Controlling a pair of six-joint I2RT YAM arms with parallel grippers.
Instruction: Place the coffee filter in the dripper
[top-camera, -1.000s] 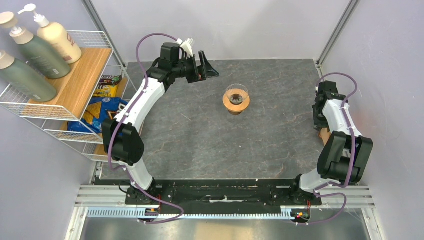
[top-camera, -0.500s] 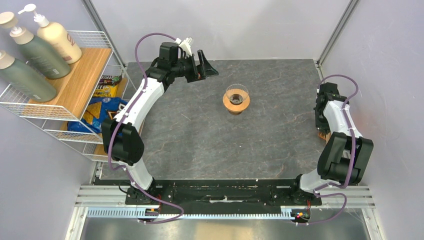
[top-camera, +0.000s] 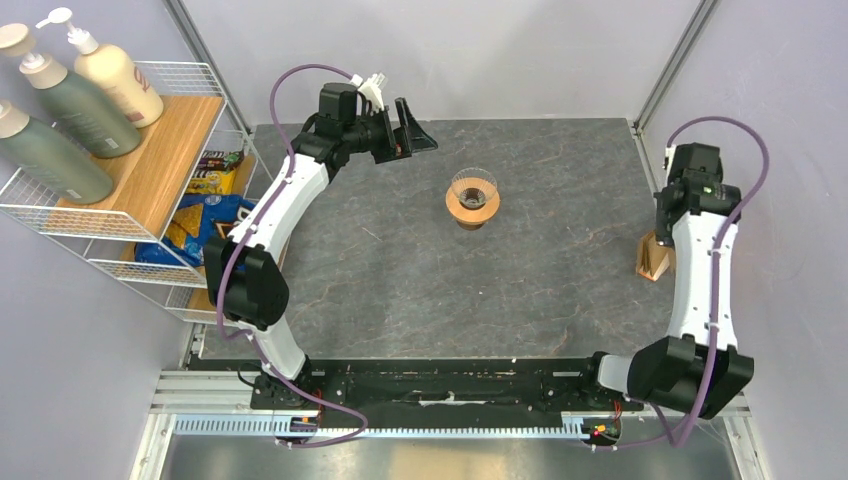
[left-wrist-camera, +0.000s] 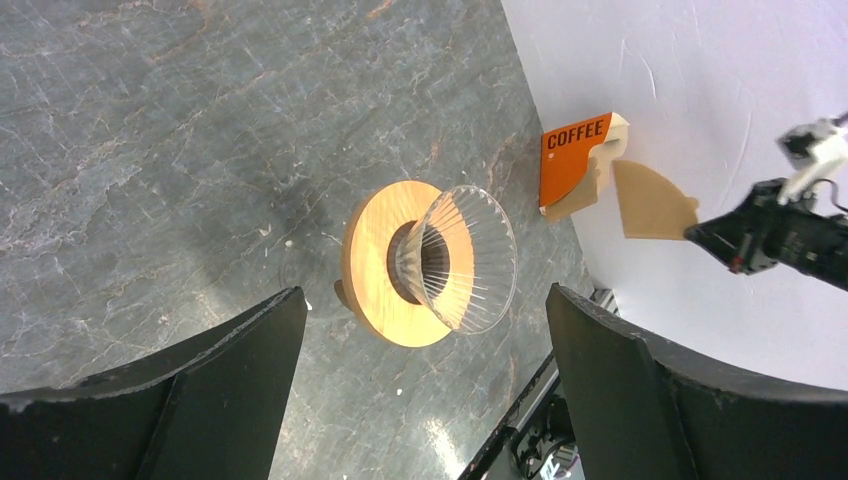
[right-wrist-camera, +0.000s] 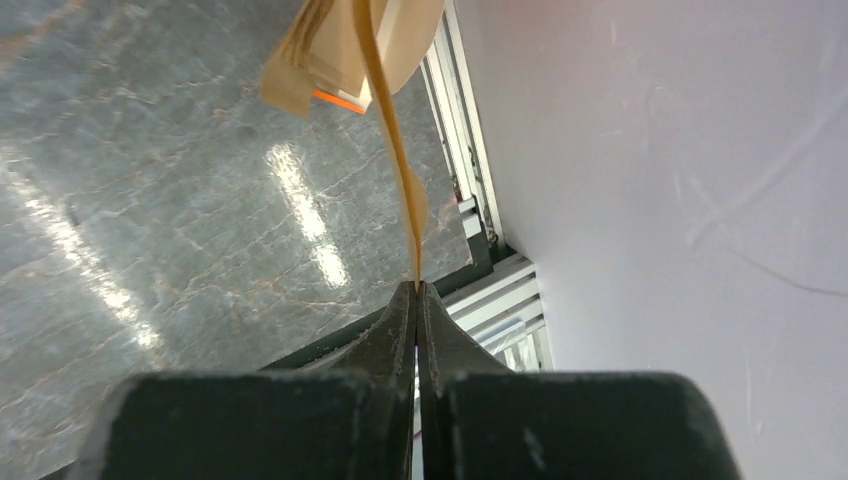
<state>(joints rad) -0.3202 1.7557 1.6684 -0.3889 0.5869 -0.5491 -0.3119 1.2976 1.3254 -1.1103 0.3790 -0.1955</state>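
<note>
The dripper (top-camera: 472, 197), a clear ribbed glass cone with a light-wood collar, stands on the table at centre back; it also shows in the left wrist view (left-wrist-camera: 440, 262). My left gripper (top-camera: 412, 135) is open and empty, held above the table to the dripper's left. My right gripper (right-wrist-camera: 417, 290) is shut on the edge of a single tan coffee filter (right-wrist-camera: 390, 130), seen edge-on. In the left wrist view the filter (left-wrist-camera: 650, 200) hangs in the air from the right gripper (left-wrist-camera: 735, 240), just beside the filter pack.
An orange COFFEE pack of brown filters (left-wrist-camera: 575, 160) stands at the table's right edge (top-camera: 655, 258), by the wall. A wire rack with bottles and snack bags (top-camera: 150, 180) stands left of the table.
My right arm has risen from the filter pack and straightened, lifting one filter out with it. The left arm and the dripper have not moved.
</note>
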